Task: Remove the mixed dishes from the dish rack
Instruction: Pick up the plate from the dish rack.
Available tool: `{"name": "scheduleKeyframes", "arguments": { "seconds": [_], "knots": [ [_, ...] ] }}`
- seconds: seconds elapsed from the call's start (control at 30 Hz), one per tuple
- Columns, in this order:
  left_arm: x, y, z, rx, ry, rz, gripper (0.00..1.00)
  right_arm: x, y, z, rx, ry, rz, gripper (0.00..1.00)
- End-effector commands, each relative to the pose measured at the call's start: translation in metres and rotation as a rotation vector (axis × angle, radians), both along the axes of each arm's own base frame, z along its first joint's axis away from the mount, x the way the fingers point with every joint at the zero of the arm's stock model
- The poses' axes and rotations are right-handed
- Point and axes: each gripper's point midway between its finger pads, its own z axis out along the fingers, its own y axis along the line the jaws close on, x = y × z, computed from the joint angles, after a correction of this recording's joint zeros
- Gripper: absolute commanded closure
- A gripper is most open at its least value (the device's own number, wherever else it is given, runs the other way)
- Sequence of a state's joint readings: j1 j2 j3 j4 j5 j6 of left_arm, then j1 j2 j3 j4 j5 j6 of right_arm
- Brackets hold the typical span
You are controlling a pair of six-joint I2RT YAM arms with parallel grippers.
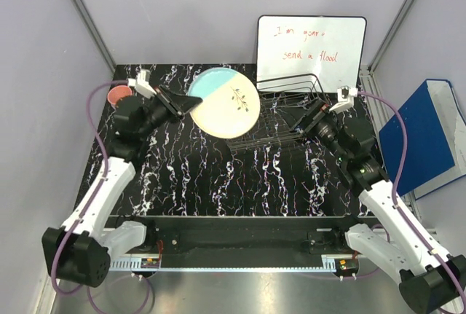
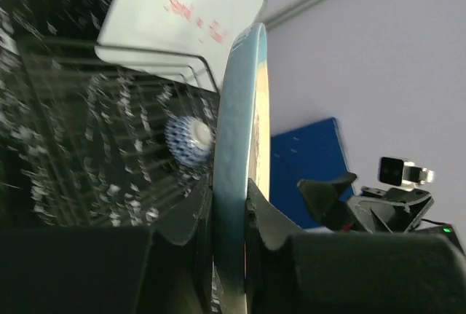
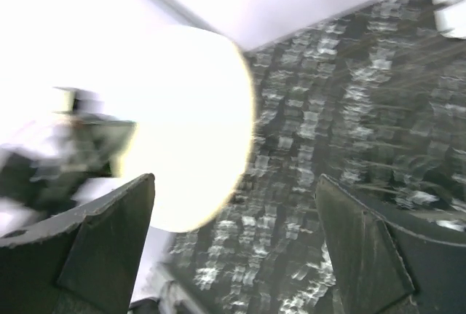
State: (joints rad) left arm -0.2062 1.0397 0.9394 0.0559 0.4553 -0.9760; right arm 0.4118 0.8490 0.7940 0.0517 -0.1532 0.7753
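Left hand (image 1: 185,104) tight on the plate (image 1: 229,106) rim, right hand (image 1: 312,116) spread wide, both arms outstretched.

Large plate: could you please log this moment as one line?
left claw shut on large plate | right claw open, empty, at dish rack

The black marbled table (image 1: 218,175) carries the wire dish rack (image 1: 287,114) and a salmon-pink cup (image 1: 119,96).

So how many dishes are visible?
3: the large plate in the left tool, a salmon-pink cup far left on the table, a blue-and-white bowl in the rack. Others may be hidden.
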Motion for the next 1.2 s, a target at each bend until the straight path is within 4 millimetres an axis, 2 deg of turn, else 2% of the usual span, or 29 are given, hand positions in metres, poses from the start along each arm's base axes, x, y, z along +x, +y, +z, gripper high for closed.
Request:
{"name": "scheduleKeyframes", "arguments": {
  "seconds": [0.0, 0.03, 0.13, 0.37, 0.53, 0.63, 0.67, 0.73, 0.77, 0.87, 0.9, 0.93, 1.07, 1.1, 1.13, 1.17],
  "knots": [
    [-0.063, -0.019, 0.09, -0.387, -0.269, -0.301, 1.0, -0.032, 0.021, 0.036, 0.198, -0.135, 0.186, 0.01],
    [-0.07, -0.019, 0.087, -0.416, -0.322, -0.337, 1.0, -0.033, 0.022, 0.034, 0.205, -0.129, 0.193, 0.01],
    [-0.074, -0.02, 0.082, -0.47, -0.309, -0.373, 1.0, -0.033, 0.03, 0.027, 0.19, -0.103, 0.237, 0.01],
    [-0.07, -0.027, 0.067, -0.378, -0.295, -0.346, 1.0, -0.024, 0.041, 0.018, 0.148, -0.061, 0.281, 0.02],
    [-0.069, -0.034, 0.055, -0.355, -0.269, -0.359, 1.0, -0.021, 0.054, 0.031, 0.167, -0.085, 0.34, 0.03],
    [-0.069, -0.038, 0.049, -0.348, -0.255, -0.373, 1.0, -0.014, 0.063, 0.032, 0.155, -0.074, 0.356, 0.05],
    [-0.07, -0.04, 0.049, -0.343, -0.257, -0.377, 1.0, -0.01, 0.069, 0.027, 0.146, -0.056, 0.37, 0.06],
    [-0.069, -0.043, 0.046, -0.335, -0.244, -0.382, 1.0, -0.01, 0.077, 0.031, 0.138, -0.054, 0.405, 0.17],
    [-0.07, -0.044, 0.046, -0.331, -0.248, -0.385, 1.0, -0.009, 0.085, 0.024, 0.126, -0.032, 0.429, 0.21],
    [-0.068, -0.046, 0.043, -0.316, -0.241, -0.384, 1.0, -0.01, 0.096, 0.022, 0.118, -0.025, 0.454, 0.52],
    [-0.068, -0.046, 0.045, -0.31, -0.238, -0.383, 1.0, -0.01, 0.097, 0.021, 0.118, -0.026, 0.456, 0.83],
    [-0.067, -0.046, 0.044, -0.295, -0.246, -0.38, 1.0, -0.01, 0.098, 0.019, 0.116, -0.019, 0.451, 1.0],
    [-0.063, -0.045, 0.05, -0.241, -0.268, -0.354, 1.0, -0.011, 0.093, 0.019, 0.107, -0.024, 0.426, 1.0],
    [-0.06, -0.045, 0.053, -0.225, -0.26, -0.343, 0.93, -0.012, 0.092, 0.02, 0.105, -0.029, 0.419, 1.0],
    [-0.058, -0.043, 0.054, -0.189, -0.285, -0.326, 0.8, -0.013, 0.09, 0.019, 0.092, -0.031, 0.414, 1.0],
    [-0.054, -0.041, 0.056, -0.168, -0.29, -0.309, 0.42, -0.015, 0.086, 0.025, 0.092, -0.047, 0.399, 1.0]
  ]
}}
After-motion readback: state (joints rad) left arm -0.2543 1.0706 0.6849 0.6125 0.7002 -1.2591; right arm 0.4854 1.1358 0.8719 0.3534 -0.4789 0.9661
